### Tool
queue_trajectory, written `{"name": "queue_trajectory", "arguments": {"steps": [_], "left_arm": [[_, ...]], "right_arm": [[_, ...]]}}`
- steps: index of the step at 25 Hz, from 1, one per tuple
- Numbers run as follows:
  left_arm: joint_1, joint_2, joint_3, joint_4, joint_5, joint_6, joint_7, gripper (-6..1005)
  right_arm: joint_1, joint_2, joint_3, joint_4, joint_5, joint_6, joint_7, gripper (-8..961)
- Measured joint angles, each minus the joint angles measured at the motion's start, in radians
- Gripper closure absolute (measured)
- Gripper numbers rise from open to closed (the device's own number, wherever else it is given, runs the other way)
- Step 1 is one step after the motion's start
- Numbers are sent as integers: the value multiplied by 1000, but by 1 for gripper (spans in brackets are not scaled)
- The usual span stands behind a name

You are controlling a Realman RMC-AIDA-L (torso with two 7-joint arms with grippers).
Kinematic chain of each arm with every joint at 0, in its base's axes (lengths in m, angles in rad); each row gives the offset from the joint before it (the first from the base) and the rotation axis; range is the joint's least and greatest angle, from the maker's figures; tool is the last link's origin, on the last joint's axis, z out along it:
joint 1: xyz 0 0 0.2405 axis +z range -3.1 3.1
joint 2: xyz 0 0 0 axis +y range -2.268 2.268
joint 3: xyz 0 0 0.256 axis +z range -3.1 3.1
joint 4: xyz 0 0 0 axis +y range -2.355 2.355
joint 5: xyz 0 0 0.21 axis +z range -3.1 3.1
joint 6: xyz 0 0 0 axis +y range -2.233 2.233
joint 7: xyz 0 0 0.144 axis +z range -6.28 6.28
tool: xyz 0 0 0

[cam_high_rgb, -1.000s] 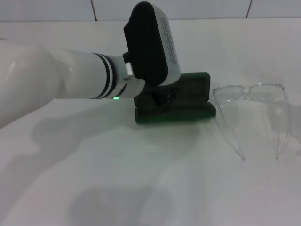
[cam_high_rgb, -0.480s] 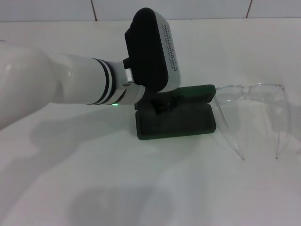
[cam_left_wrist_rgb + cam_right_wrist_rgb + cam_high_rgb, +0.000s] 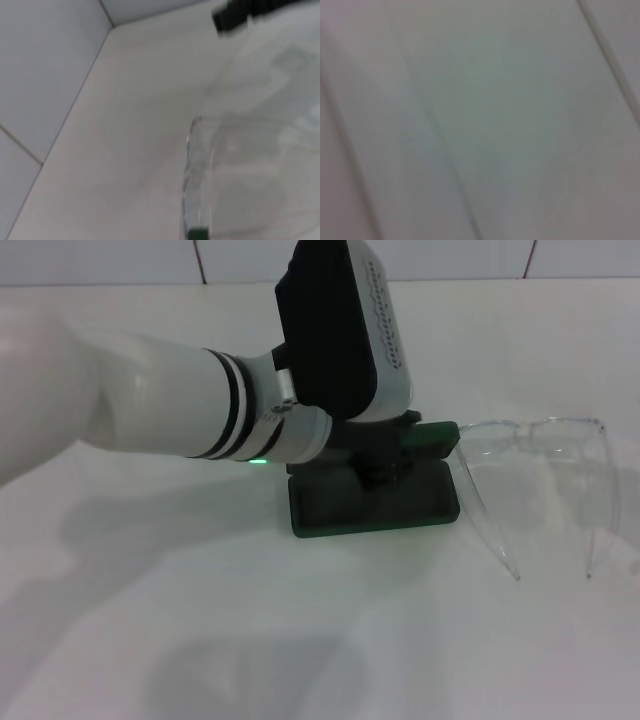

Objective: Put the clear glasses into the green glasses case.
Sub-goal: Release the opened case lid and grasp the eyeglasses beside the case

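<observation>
The green glasses case (image 3: pixel 340 510) lies open at the table's middle, its dark lined tray facing up and its lid (image 3: pixel 437 435) tipped back behind it. My left gripper (image 3: pixel 385 465) hangs low over the tray's far right part, at the hinge side. The clear glasses (image 3: pixel 530 440) stand just right of the case, front away from me, both thin arms pointing toward me. The left wrist view shows the clear glasses' frame (image 3: pixel 192 185) close up, with a green corner of the case (image 3: pixel 198 233) at the edge. The right gripper is out of the head view.
A white table (image 3: pixel 300 640) stretches in front of the case. A tiled wall (image 3: pixel 450 255) runs along the table's far edge. My left forearm (image 3: pixel 150 400) crosses the table from the left toward the case. The right wrist view shows only a pale blurred surface.
The case's lid has come up from lying flat to more upright, and the tray now lies flat and open. My left gripper has shifted right along the case toward the glasses.
</observation>
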Motion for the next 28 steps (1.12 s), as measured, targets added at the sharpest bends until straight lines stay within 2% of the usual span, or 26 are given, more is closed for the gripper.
{"name": "queue_trajectory", "arguments": {"steps": [5, 11, 17, 22, 24, 26, 28], "left_arm": [[38, 0, -47, 95, -89, 82, -5, 665], [66, 3, -209, 112, -356, 221, 16, 665], [130, 4, -328, 80, -570, 352, 133, 665], [147, 4, -418, -22, -701, 504, 204, 665], [147, 4, -451, -76, -721, 539, 221, 665], [148, 4, -492, -149, -759, 562, 254, 665], [149, 4, -529, -215, -807, 577, 295, 665]], "right_arm": [[5, -2, 0, -179, -178, -15, 63, 808], [32, 4, -29, -441, -372, -58, 257, 780], [45, 1, -52, -646, -437, -74, 525, 559], [63, -3, -53, -841, -507, -118, 638, 494], [86, -9, -58, -906, -556, -140, 675, 494], [130, -28, -74, -949, -646, -175, 713, 495], [185, -56, -95, -954, -734, -220, 743, 495]]}}
